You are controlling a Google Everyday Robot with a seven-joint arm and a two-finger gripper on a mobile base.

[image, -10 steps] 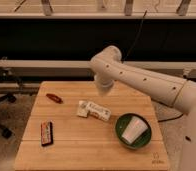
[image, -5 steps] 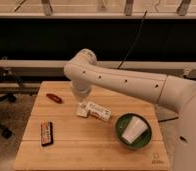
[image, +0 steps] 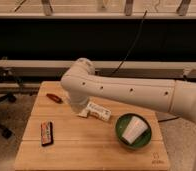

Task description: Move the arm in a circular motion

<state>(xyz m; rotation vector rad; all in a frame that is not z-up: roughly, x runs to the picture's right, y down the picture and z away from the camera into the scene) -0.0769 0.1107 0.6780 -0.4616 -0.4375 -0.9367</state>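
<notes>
Dark panelling and a pale horizontal rail fill the upper half of the frame, and below them a light wooden table (image: pixel 91 150) takes up the lower centre. Across it stretches the arm (image: pixel 141 95), glossy white and thick, entering from the right edge and running leftward through the middle of the frame to a rounded elbow joint above the table's upper left part. Small dark screw holes dot its side. From that joint a shorter segment drops toward the tabletop. The gripper (image: pixel 81 111) sits at the bottom of this segment, high over the table's upper middle, mostly hidden behind the arm's own bulk, so I cannot tell how it is set.

Below the gripper, to its right, lies a white rectangular packet (image: pixel 98 111) with printed markings, flat on the wood. A small red object (image: pixel 54 98) lies near the table's upper left edge, left of the elbow. A dark bar-shaped packet (image: pixel 46 133) lies toward the lower left. On the right side a green bowl (image: pixel 122 140) holds a white cup (image: pixel 133 129) tipped on its side. A black cable (image: pixel 131 47) hangs down the dark wall behind the arm, and a chair base (image: pixel 1 115) shows at the left edge.
</notes>
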